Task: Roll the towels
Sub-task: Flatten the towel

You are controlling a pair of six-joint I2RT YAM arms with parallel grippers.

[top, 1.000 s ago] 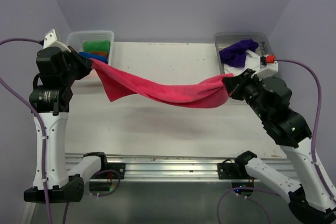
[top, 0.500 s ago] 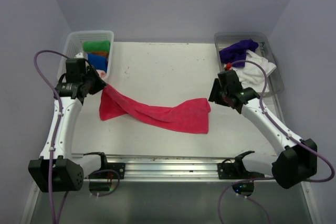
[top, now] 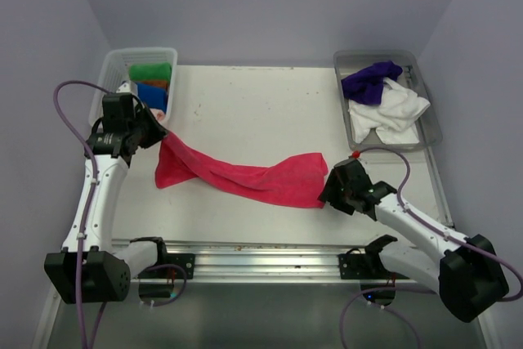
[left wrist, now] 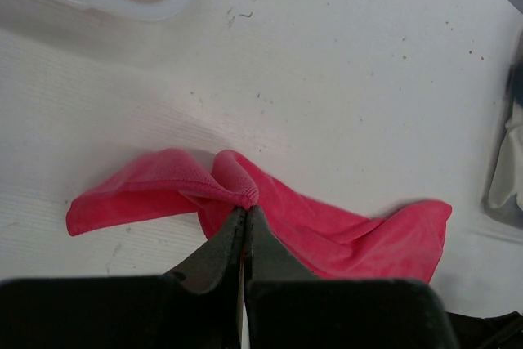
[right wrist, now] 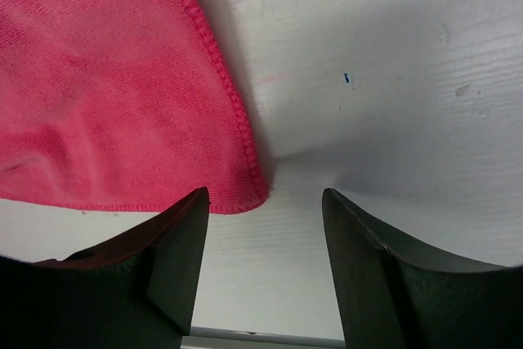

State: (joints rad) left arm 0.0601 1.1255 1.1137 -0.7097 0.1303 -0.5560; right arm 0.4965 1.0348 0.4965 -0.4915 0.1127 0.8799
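Pink towel (top: 245,176): down on the table (top: 261,104) now, no longer slung in the air between the two arms as a second ago; a twisted, slack band running from back left to front right, not spread flat.
Left end: still pinched in the left claw (left wrist: 245,217), jaws tight together on a small bunched fold; a loose flap trails out to the left of the pinch.
Right end: let go within the last second; corner flat on the table, hem in plain sight, wrinkle-free around the edge.
Right claw (right wrist: 265,202): sprung wide apart, holding nothing; freed corner just ahead of the open fingers, bare table on the other side.
Arms: both dropped from the high stretch; right one drawn in toward the near edge, just beside the towel's right corner; left one still well above the table, close by the basket (top: 110,67).
Other towels: purple (top: 369,81) and white (top: 392,110) in the tray (top: 431,135) at back right, green (top: 151,71) and blue (top: 153,94) in the basket; well apart from both claws.
Meaning for the task: judged as the laying-out step, only half finished; one end released, the other not yet; no roll begun.
Likely need: release of the left end and a flattening of the twist in the middle before any rolling.
Risk: rolling over the twist would probably give a lopsided, loose roll.
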